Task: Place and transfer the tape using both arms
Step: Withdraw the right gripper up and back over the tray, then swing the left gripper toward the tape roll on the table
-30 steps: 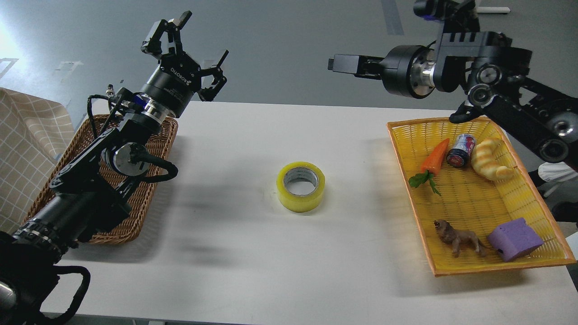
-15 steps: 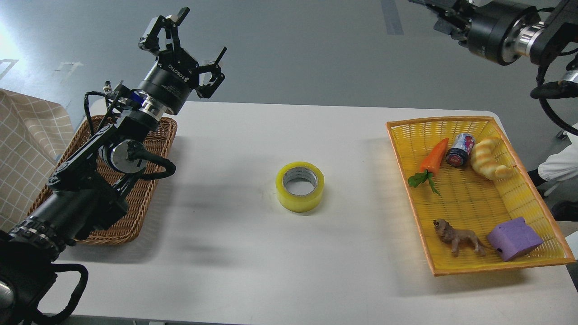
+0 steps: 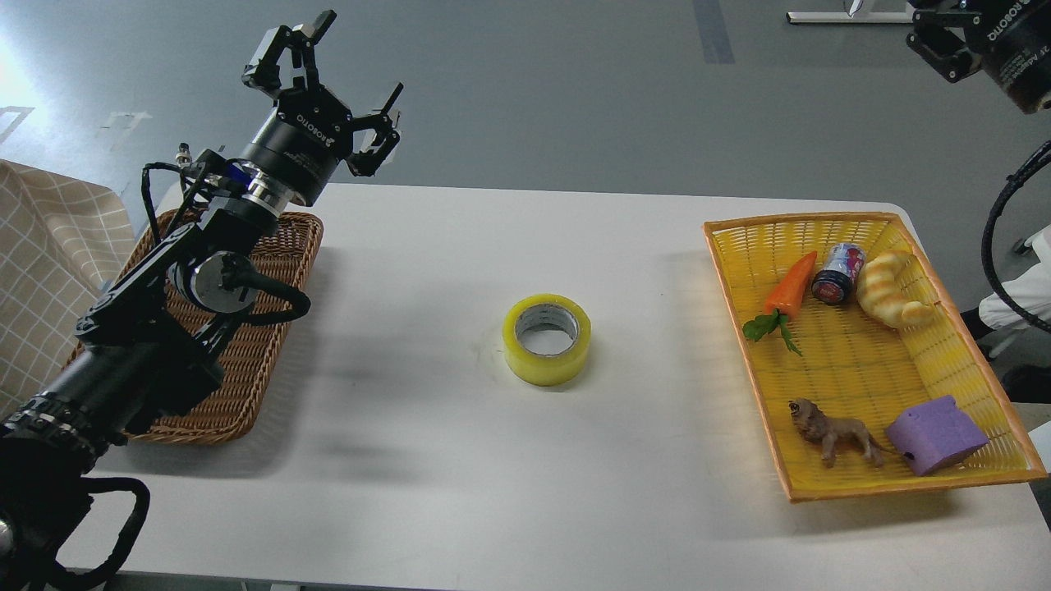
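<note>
The tape (image 3: 547,340), a wide yellow roll with a grey-white core, lies flat on the white table (image 3: 427,460) near its middle, untouched. My left gripper (image 3: 335,82) is open and empty, raised above the table's far left edge, well to the left of and beyond the tape. My right gripper (image 3: 944,41) sits at the top right corner, far from the tape and mostly cut off by the frame edge. Its fingers cannot be made out.
A brown wicker basket (image 3: 254,361) sits at the table's left under my left arm. A yellow basket (image 3: 829,492) at the right holds a carrot (image 3: 790,284), a can (image 3: 837,273), a croissant (image 3: 888,289), a toy lion (image 3: 833,431) and a purple block (image 3: 936,435).
My right arm has swung up and to the right, away from above the yellow basket to the top right corner. My left gripper has shifted slightly up and left, staying open.
</note>
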Controlling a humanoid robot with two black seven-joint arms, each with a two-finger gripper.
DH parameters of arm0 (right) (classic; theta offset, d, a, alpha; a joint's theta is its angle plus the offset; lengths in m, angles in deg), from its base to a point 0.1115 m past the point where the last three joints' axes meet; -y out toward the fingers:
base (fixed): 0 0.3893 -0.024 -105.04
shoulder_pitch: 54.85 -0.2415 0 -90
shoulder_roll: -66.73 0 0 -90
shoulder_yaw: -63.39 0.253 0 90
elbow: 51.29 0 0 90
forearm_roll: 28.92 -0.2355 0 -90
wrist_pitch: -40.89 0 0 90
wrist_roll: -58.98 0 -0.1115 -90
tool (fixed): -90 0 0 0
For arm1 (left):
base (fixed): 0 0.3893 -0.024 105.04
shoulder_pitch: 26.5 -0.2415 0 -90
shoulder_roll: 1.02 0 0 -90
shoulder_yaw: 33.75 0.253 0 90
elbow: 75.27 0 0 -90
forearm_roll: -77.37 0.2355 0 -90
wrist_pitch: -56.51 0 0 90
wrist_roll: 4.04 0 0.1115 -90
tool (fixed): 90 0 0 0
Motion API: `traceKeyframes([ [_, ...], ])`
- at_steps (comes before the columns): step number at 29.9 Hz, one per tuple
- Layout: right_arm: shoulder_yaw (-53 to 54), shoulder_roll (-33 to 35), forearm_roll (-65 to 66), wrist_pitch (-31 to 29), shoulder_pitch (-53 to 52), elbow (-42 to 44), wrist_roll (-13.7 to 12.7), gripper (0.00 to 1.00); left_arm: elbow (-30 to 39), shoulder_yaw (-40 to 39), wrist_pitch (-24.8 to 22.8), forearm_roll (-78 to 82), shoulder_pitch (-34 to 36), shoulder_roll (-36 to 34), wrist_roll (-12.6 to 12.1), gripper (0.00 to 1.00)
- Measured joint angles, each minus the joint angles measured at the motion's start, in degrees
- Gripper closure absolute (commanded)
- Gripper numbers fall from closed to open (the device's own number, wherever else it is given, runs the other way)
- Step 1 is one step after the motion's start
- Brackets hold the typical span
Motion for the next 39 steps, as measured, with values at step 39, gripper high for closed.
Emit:
traceKeyframes([
  [39, 4.48, -15.81, -34.01, -0.01, 17.2, 8.7, -2.35, 0.0, 3.42, 0.14, 0.81, 30.21, 1.84, -1.39, 0.78, 0.02],
])
